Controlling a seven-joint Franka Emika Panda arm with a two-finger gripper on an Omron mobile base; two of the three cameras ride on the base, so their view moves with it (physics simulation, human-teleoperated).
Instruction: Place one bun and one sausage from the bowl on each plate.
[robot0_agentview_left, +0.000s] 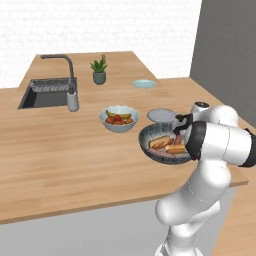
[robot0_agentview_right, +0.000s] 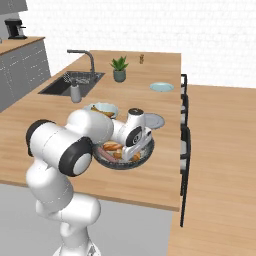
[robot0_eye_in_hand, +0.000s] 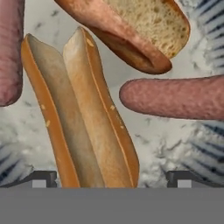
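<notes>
The scene is evenly and brightly lit, with no single strong source to be made out. The wooden surface (robot0_agentview_left: 60, 145) is rendered in a flat, warm tone without glare. Only soft, faint shadows are cast: a slight darkening is seen under the fruit bowl (robot0_agentview_left: 119, 119) and beneath the dark bowl (robot0_agentview_left: 150, 135). The white arm is shaded gently on its underside, with mild highlights on its rounded joints. Both base views are slightly soft and coarse in detail. In the hand view the bun (robot0_eye_in_hand: 81, 113) and sausage (robot0_eye_in_hand: 175, 97) are shown very close, enlarged and somewhat blurred, with smeared textures. No distortion at the edges is noticed.
</notes>
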